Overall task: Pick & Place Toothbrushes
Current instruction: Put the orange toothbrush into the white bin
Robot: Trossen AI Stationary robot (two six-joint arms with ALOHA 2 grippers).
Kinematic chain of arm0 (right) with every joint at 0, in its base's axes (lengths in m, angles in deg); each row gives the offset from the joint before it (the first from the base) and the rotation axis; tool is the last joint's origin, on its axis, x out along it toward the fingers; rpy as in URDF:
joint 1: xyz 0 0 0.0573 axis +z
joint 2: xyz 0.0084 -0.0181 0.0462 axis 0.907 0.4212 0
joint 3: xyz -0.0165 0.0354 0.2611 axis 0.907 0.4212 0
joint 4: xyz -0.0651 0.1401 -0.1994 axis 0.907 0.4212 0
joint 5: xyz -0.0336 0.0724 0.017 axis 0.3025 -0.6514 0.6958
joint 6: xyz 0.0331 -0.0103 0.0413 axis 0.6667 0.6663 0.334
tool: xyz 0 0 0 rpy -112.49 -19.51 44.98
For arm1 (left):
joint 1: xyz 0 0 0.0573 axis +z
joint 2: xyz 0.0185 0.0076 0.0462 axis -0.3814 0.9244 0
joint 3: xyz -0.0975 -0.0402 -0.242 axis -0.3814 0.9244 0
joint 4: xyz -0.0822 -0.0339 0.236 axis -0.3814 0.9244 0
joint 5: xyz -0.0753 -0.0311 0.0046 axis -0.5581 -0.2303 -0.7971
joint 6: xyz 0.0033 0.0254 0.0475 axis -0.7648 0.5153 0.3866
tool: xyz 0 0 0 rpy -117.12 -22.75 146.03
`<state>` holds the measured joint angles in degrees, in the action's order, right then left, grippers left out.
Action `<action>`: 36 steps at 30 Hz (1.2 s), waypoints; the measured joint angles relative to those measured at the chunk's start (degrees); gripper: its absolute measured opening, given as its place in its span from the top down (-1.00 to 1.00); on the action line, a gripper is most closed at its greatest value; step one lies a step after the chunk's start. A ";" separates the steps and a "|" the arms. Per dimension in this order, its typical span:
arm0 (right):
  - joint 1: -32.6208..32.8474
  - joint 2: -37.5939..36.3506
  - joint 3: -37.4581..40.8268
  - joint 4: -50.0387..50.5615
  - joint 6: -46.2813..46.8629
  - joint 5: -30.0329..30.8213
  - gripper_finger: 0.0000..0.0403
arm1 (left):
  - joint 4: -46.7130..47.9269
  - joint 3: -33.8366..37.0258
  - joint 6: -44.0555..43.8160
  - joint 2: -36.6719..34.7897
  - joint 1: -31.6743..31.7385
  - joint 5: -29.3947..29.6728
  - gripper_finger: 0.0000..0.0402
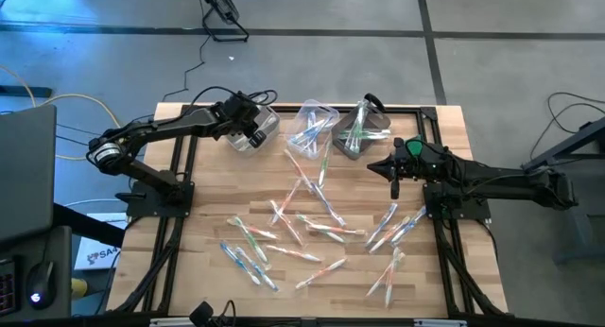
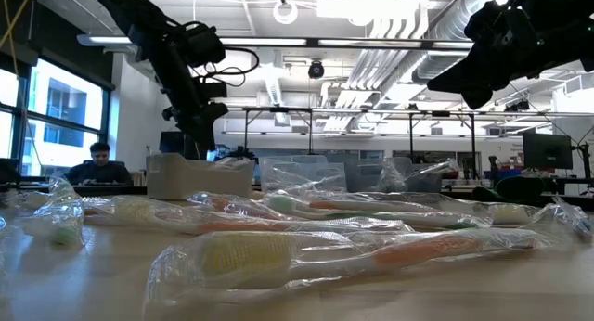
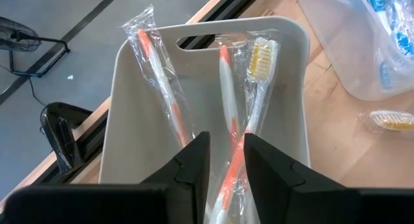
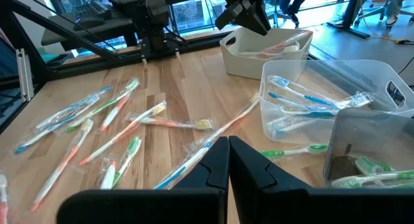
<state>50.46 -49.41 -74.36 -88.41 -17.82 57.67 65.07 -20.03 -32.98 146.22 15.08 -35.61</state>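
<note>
The toothbrushes (image 1: 312, 228), each in a clear wrapper, lie scattered over the middle and near half of the wooden table (image 1: 208, 270), some crossing one another, a few close to its right edge. Three bins stand in a row along the far edge: a white bin (image 3: 200, 107) toward the far left corner, a clear bin (image 1: 315, 124) in the middle with blue-handled brushes inside, and a grey bin (image 1: 364, 130) to its right with green ones. In the white bin three orange-handled brushes (image 3: 165, 88) lie, two of them crossed. The left gripper (image 1: 253, 130) hangs right over that bin, its fingers (image 3: 194, 166) parted a little with a wrapped orange brush showing in the gap; whether they touch it cannot be told. The right gripper (image 1: 395, 166) waits above the table near the right edge, beside the grey bin, fingers (image 4: 210, 169) pressed together and holding nothing.

The table stands on a grey floor with cables trailing across it. The low view looks into a large hall with ceiling ducts, lamps, windows at the left and monitors; a person (image 2: 97, 163) sits at a desk far back.

In that low view the nearest wrappers blur and hide most of the table behind them, and the bins show only as pale shapes. The small print on the wrappers cannot be read.
</note>
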 joint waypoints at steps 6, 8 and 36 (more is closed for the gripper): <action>0.00 0.00 0.00 0.00 0.01 0.01 0.99 | -0.02 0.00 -0.02 0.00 0.00 -0.05 0.54; 0.00 0.00 0.00 0.00 0.00 0.00 0.99 | -0.02 0.00 -0.02 0.00 0.00 -0.05 0.54; 0.01 0.02 0.00 0.00 0.00 0.02 0.99 | -0.04 0.00 -0.01 0.00 0.00 -0.77 0.54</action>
<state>50.48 -49.39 -74.36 -88.41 -17.82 57.69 65.02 -20.03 -32.99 146.22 15.08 -36.38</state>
